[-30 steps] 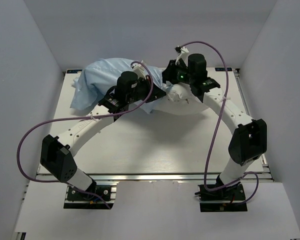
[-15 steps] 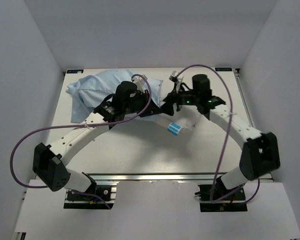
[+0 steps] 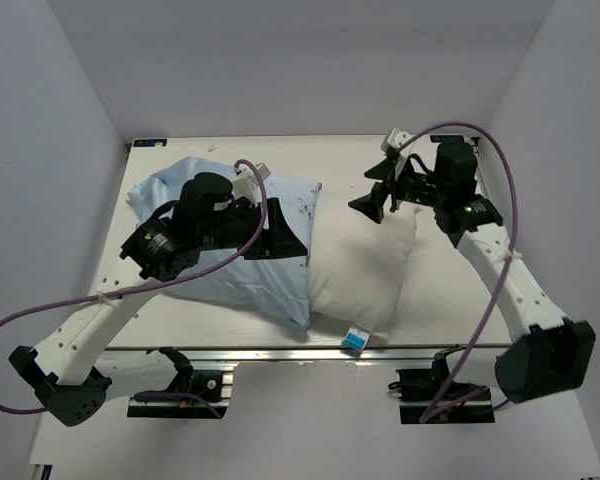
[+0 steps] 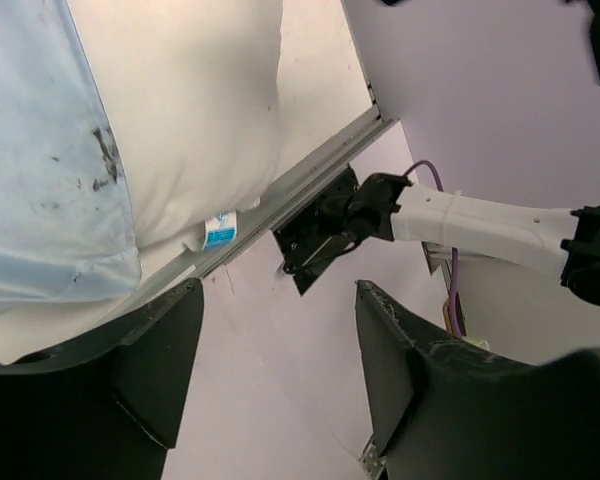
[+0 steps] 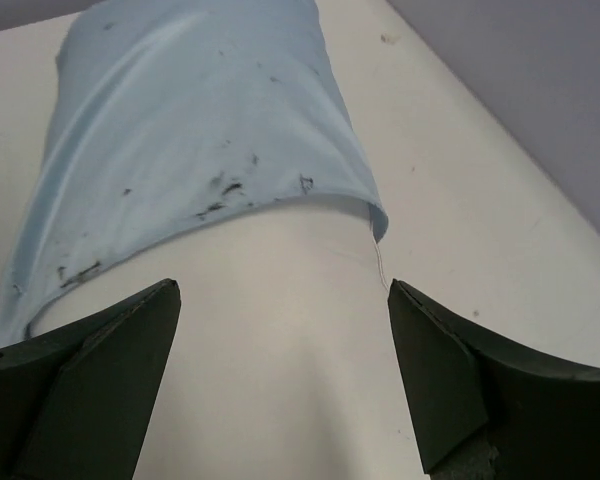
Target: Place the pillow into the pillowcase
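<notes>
The white pillow lies on the table. Its left part is inside the light-blue pillowcase, and its right part is bare. A small blue-and-white tag on its near corner reaches the table's front edge. My left gripper hovers open above the pillowcase's open edge, holding nothing. My right gripper is open over the pillow's far end. In the left wrist view, the pillow and pillowcase lie beyond the gripper. In the right wrist view, the gripper stands wide above the pillow, with the pillowcase beyond.
A metal rail runs along the table's near edge, close to the pillow's corner. Grey walls enclose the table on the left, back and right. The right arm's base shows in the left wrist view. A purple cable loops over the right arm.
The pillow and pillowcase were held up at the back and now lie flat toward the near edge. Both grippers have opened and let go. The left arm has swung left and the right arm has swung right.
</notes>
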